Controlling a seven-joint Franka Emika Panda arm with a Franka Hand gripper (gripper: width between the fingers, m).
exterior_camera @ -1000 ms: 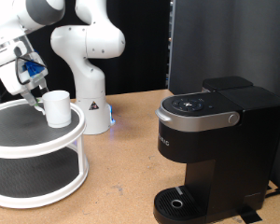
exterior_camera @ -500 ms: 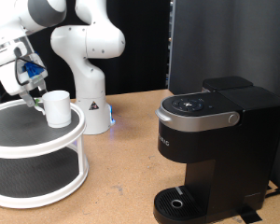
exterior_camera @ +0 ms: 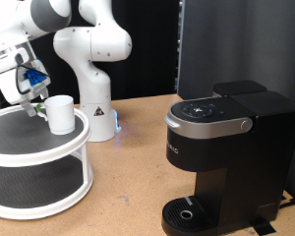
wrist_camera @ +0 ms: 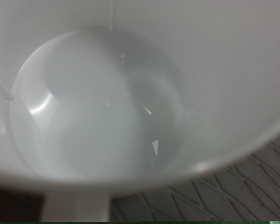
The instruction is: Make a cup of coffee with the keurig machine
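The cup [exterior_camera: 60, 113] stands upright on the top tier of a white two-tier round rack [exterior_camera: 49, 147] at the exterior view's left. In the wrist view the cup [wrist_camera: 103, 103] fills nearly the whole picture: its white interior is seen from above, with glossy highlights on the bottom and no visible contents. A strip of patterned surface shows past the rim at one corner.

The keurig machine [exterior_camera: 226, 147] stands on the tan table [exterior_camera: 128, 187] at the exterior view's right, well apart from the rack. Its lid is closed, the silver-grey handle band is down, and the round drip tray [exterior_camera: 190, 212] at its base carries nothing.

The gripper [exterior_camera: 31, 100] sits just beside the cup, on the side toward the exterior view's left, at about rim height. Its fingertips are close to the cup wall — whether they touch it cannot be determined. The finger spacing is not resolved in either view, so whether the jaws stand wide or narrow cannot be told, and no picture shows the cup between the fingers.

Compared with the frame half a second before, the gripper has shifted slightly downward and tilted — a small change. The cup, the rack and the machine occupy the same positions as before.
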